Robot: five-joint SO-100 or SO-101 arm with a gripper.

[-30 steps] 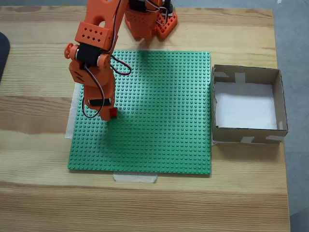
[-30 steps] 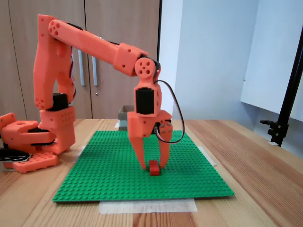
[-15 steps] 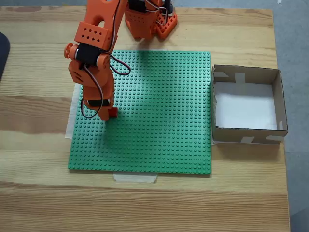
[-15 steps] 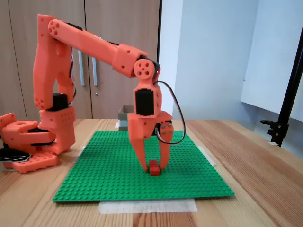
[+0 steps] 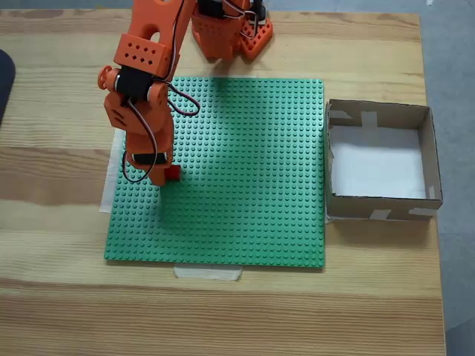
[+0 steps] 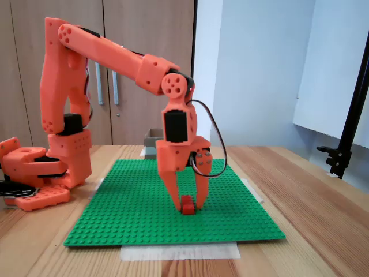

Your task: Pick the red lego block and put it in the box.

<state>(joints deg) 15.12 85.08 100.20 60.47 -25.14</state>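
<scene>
Gripper [image 6: 188, 206] is around the red brick [image 6: 187, 203], not lifted. Shallow fingertip grip, so it could slip before the box [image 5: 379, 209].

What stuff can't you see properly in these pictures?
- Red block: from above, the gripper covers most of it.
- Box: in the side view, the arm hides all but a corner.
- Whether the fingers touch the block: too small to tell.
- Dark thing: cut off by the left edge, seen from above.
</scene>
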